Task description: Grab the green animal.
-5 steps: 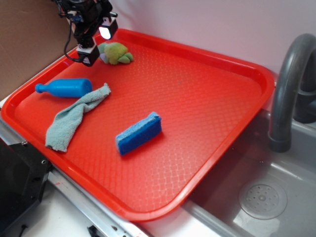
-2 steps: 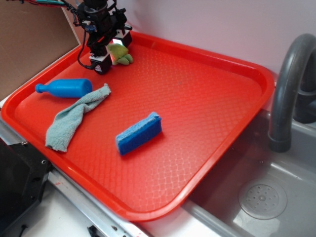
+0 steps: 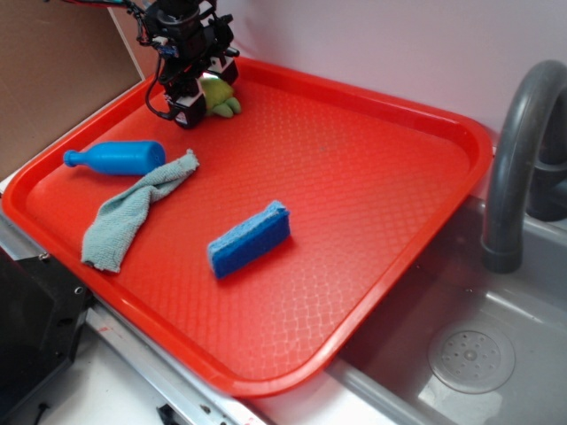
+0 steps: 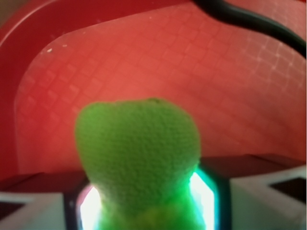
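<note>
A red tray (image 3: 372, 150) fills most of the exterior view, resting beside a grey sink (image 3: 469, 354) with a curved grey faucet (image 3: 518, 150) at the far right.

Going left to right across the tray: a blue bottle (image 3: 115, 158) lies on its side near the left rim, and a pale teal rag (image 3: 133, 212) sits crumpled just beside it. At the far left corner the black robot arm reaches down, its pincer (image 3: 202, 96) lowered around the green animal (image 3: 218, 93), a small fuzzy yellow-green plush. Toward the middle, well apart from the arm, lies a blue sponge (image 3: 250, 239).

In the wrist view, the green animal (image 4: 139, 153) fills the lower centre, sitting between the two pale fingers (image 4: 33, 211), which flank it closely on either side. The pincer looks partly open, straddling the toy; the pads are already pressing it.

The step in hand appears to be closing on the toy. To do it well, the jaws should probably squeeze evenly across the plush body rather than a limb, firmly enough that the soft fabric does not slip, then lift straight up, clear of the tray's raised rim nearby.
</note>
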{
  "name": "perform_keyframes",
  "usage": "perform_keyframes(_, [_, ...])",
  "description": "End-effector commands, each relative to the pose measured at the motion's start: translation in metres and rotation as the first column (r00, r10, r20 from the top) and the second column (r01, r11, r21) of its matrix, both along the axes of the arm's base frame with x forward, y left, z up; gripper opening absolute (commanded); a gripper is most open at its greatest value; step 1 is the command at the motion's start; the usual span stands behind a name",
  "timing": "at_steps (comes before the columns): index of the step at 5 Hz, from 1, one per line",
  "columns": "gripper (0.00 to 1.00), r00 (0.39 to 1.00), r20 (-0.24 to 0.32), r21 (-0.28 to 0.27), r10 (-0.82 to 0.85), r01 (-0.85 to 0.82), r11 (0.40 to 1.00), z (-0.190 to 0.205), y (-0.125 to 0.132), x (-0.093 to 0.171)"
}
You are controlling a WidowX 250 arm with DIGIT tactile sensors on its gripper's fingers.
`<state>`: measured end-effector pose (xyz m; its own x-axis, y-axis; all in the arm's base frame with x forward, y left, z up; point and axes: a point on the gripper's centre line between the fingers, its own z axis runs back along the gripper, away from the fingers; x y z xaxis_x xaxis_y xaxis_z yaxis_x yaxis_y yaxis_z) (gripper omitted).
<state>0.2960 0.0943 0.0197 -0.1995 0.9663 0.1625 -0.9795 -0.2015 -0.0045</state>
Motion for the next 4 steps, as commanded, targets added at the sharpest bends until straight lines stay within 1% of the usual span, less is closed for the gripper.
perform_keyframes(1, [0.0,0.869,0.147,-0.003,-0.473,0.479,0.878,0.106,-0.026,-0.026])
perform_keyframes(2, [0.0,0.725,0.198,-0.066,-0.66,0.681,0.729,0.126,-0.044,-0.034])
perform_keyframes(3, [0.0,0.574,0.195,-0.087,-0.795,0.818,0.569,0.14,-0.063,-0.045])
perform_keyframes(4, [0.0,0.444,0.172,-0.034,-0.879,0.895,0.445,0.156,-0.082,-0.066])
